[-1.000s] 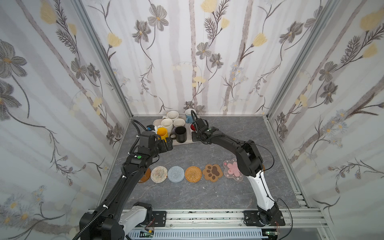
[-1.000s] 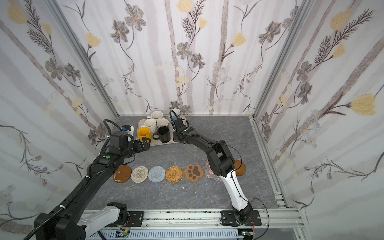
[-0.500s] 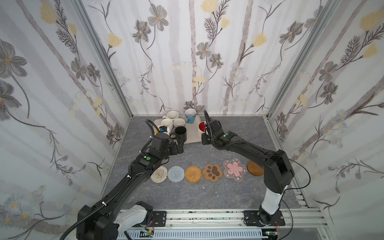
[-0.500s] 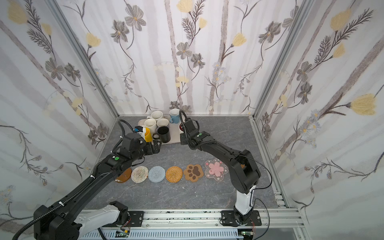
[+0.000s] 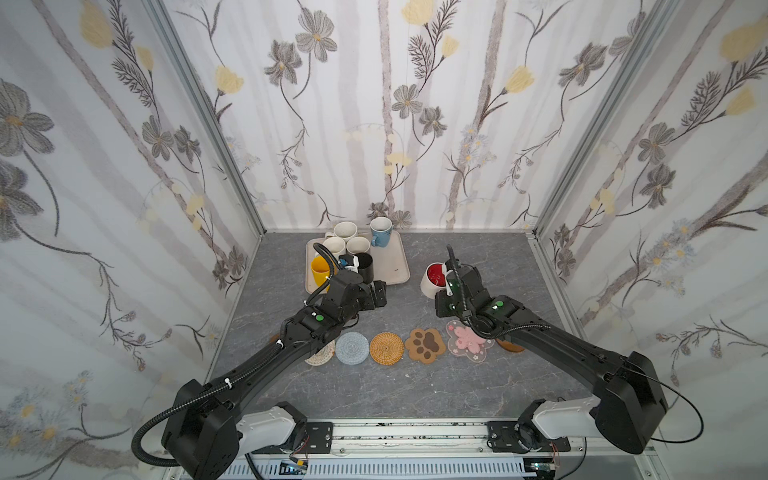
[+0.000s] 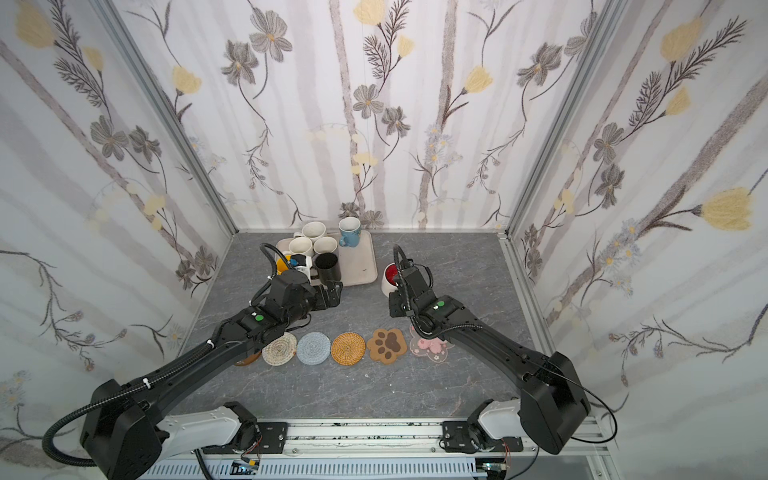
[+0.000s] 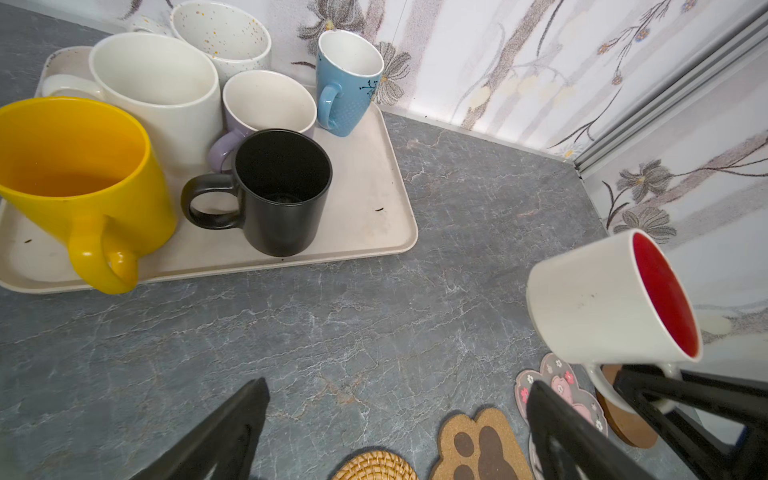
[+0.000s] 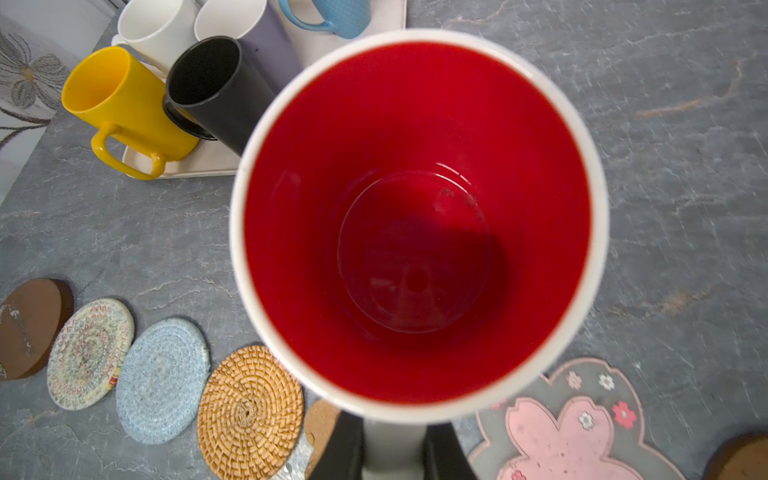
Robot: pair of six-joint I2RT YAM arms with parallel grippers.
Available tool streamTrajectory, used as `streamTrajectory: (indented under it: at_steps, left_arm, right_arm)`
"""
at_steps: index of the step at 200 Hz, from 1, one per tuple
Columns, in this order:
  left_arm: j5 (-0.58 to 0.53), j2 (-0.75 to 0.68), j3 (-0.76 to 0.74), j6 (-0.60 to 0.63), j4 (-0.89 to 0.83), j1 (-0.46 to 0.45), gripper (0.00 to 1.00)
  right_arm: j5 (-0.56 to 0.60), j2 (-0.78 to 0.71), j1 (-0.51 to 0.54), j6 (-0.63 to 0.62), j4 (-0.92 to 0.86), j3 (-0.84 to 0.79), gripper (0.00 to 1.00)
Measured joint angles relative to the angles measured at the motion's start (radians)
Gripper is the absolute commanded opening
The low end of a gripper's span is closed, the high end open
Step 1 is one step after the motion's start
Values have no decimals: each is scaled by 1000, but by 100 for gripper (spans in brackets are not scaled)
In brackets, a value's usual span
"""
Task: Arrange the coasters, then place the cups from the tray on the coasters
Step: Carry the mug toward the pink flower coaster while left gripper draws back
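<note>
- Red-lined cup [image 5: 434,279], both top views: off the tray [image 5: 392,259], just right of it at mid-frame, over bare tabletop [image 5: 415,386] and above the paw coaster in the frame. The right tool [image 5: 448,286] is clamped at the cup's handle side. The left tool [image 5: 379,293] is spread wide and empty at the tray's near edge, near the black cup [image 5: 365,266].
- Same views: the coasters lie in a row across lower mid-frame, including the blue crochet coaster [image 5: 352,348], rattan coaster [image 5: 386,347] and paw coaster [image 5: 428,344]. None carries a cup.
- Left wrist view: the red-lined cup [image 7: 602,299] is at frame right, tilted, with its red mouth turned toward the right edge. It looks clear of the tabletop. Its handle loop is pinched in the right tool's black fingers [image 7: 706,395]. The left tool's own fingers [image 7: 232,428] at the bottom edge stand well apart with nothing between them. Six cups are on the tray, with the yellow cup [image 7: 83,166] at far left.
- Right wrist view: the red interior fills the centre. The handle [image 8: 390,449] at bottom centre is held between two black fingers [image 8: 345,449]. The blossom coaster sits at lower right, with a brown wooden disc [image 8: 744,457] in the corner.
- Handling, my judgement: glazed ceramic, so stiff, slick and brittle, and fairly heavy for a narrow grip.
- With the hold on the handle alone, the body hangs off to one side, hence the tilt, and it may pivot in the grip.
- The handle is the sound place to hold. Level the base over a coaster and lower gently before letting go.
</note>
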Motion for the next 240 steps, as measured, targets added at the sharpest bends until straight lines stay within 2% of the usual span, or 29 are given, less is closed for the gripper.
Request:
streamTrajectory:
  at_steps: [45,89,126,179,240]
  left_arm:
    - [-23,77,-48,-16,106,-98,100]
    - [-76,88,-245,-54,300,-214,100]
    - [-109,173,-236,-59,399,-280,100]
    - [-120,253,-196,-56,446,-315,100]
    - [-124,265,-192,-31,468,-317,100]
  right_arm:
    - [-1,-156,-37,55,-2,-178,3]
    - [5,-355,-73,107,-13,-364,1]
    - [21,-491,-118,160,-51,-469,0]
    - [40,-600,-201,250,-90,-559,0]
    - [80,-604,-290,290,-91,-580,0]
